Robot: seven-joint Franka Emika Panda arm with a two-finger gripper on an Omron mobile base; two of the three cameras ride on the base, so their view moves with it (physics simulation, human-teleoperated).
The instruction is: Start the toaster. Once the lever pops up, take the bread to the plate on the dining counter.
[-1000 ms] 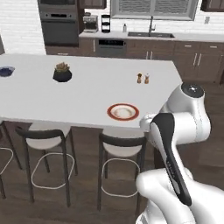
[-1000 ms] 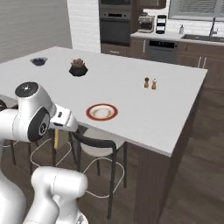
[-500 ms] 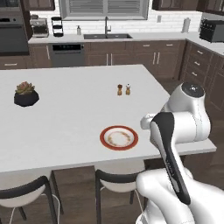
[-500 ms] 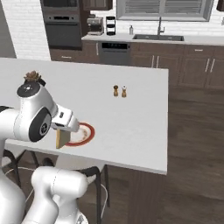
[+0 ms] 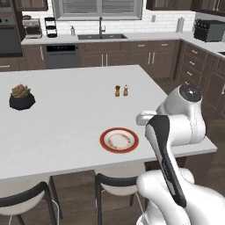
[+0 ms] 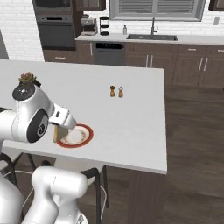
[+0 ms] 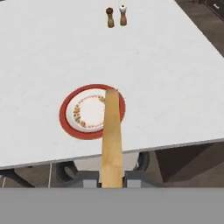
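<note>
Grip: my two-finger gripper (image 7: 112, 178) is closed tight on the pale tan slice of bread (image 7: 112, 135), held edge-on between my fingers.

Bread position: in the right base view the slice (image 6: 59, 132) hangs under my hand at the near rim of the plate, above the counter edge; I judge it not yet over the plate's centre.

Plate: the round red-rimmed plate with a pale centre (image 5: 118, 140) sits on the large white dining counter (image 5: 66, 110), near its front edge, nothing on it.

Change: over the last second the base has driven along the counter, so both base views have shifted; the plate now lies directly ahead of my hand rather than off to one side. The grip has not altered.

Bystanders: brown and white salt and pepper shakers (image 5: 121, 90) and a small potted succulent in a dark bowl (image 5: 21, 97) stand well apart from the plate.

Task standing: toasting judged finished; what remains is reaching forward, lowering and releasing.
</note>
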